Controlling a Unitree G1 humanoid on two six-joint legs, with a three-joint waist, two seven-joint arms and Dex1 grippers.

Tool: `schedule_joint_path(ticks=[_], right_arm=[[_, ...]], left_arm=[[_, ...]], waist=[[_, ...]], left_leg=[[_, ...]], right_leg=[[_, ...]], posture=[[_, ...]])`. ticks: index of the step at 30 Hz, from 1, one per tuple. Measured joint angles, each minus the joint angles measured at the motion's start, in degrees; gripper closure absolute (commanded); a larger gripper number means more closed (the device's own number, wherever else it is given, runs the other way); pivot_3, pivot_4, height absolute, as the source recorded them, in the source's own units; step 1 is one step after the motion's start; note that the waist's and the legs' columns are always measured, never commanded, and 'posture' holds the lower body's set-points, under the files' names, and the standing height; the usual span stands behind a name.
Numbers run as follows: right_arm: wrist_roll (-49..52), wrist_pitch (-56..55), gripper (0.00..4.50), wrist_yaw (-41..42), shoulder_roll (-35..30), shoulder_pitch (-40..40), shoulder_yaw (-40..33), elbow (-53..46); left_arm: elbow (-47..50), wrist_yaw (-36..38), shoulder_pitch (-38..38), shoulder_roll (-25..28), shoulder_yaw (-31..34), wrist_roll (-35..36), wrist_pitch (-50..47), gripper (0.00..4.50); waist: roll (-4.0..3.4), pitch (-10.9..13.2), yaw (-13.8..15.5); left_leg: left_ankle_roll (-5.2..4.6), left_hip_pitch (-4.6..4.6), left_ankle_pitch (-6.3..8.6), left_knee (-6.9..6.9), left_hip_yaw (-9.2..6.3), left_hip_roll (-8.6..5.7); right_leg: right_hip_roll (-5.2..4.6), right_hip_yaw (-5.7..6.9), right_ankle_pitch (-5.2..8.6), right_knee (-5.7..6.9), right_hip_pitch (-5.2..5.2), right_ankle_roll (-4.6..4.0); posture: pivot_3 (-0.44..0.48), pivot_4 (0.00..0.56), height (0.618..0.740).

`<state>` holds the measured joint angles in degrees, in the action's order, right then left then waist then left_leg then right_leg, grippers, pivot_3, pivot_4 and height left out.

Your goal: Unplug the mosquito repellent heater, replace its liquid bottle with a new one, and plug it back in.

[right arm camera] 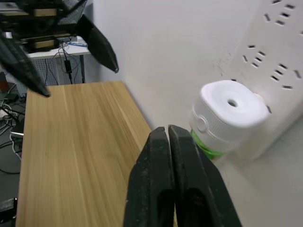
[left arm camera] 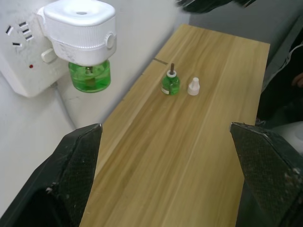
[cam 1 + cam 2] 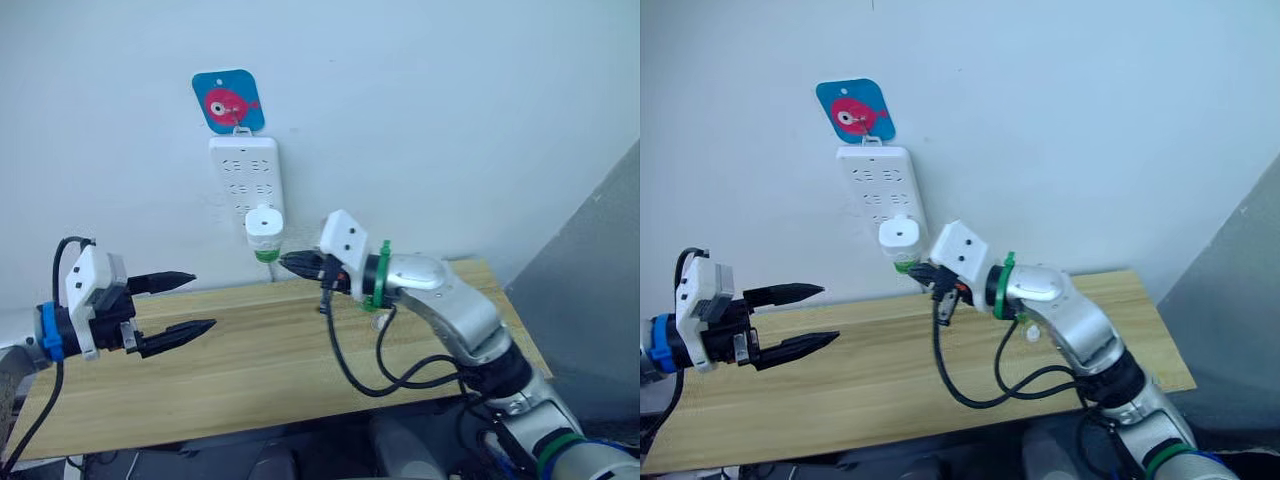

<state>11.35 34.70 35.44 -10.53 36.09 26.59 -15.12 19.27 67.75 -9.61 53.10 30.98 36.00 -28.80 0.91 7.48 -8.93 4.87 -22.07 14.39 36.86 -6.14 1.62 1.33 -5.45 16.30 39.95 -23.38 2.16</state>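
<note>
The mosquito repellent heater (image 3: 264, 228) is plugged into the lowest socket of the white power strip (image 3: 243, 172) hanging on the wall above the tabletop's (image 3: 250, 350) far edge, its green liquid bottle (image 2: 89, 76) screwed in underneath. The right claw (image 3: 290, 264) hovers just beside that bottle with its fingers pressed together, so it cannot take hold until they part; pushing in as it is would likely knock the heater askew or swing the loosely hung strip. A grip on the bottle rather than on the white body might twist the bottle loose instead of drawing the prongs out. The left claw (image 3: 185, 305) hangs spread wide over the tabletop's left end, holding nothing. The new bottle (image 2: 170, 83), uncapped with its wick up, stands beside a small white cap (image 2: 193, 87) near the far edge; a careless sweep could tip it.
</note>
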Motion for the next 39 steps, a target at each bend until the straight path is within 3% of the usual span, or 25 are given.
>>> schedule_joint_path(ticks=[10, 39], right_arm=[[-6.9, -4.78, 4.45, -7.77, 10.65, 2.65, 1.6, 13.42], [-9.52, -1.03, 4.45, -10.33, 10.99, 1.53, -0.7, 14.51]], left_arm=[[0.86, -3.02, -0.43, -2.66, 0.24, 1.92, -0.71, 0.0], [-1.82, -0.83, 2.87, -2.66, -3.38, 2.14, 2.07, 0.0]], waist=[[0.19, -0.12, 1.03], [0.2, -0.13, 0.89]], left_leg=[[0.01, 0.06, 0.0, 0.0, 0.03, 0.01], [0.01, 0.06, 0.0, -0.02, 0.03, 0.02]], right_leg=[[0.01, -0.02, 0.0, 0.0, 0.04, -0.01], [0.03, -0.02, 0.0, 0.0, 0.04, -0.03]], posture=[[-0.048, 0.076, 0.728], [-0.065, 0.075, 0.728]])
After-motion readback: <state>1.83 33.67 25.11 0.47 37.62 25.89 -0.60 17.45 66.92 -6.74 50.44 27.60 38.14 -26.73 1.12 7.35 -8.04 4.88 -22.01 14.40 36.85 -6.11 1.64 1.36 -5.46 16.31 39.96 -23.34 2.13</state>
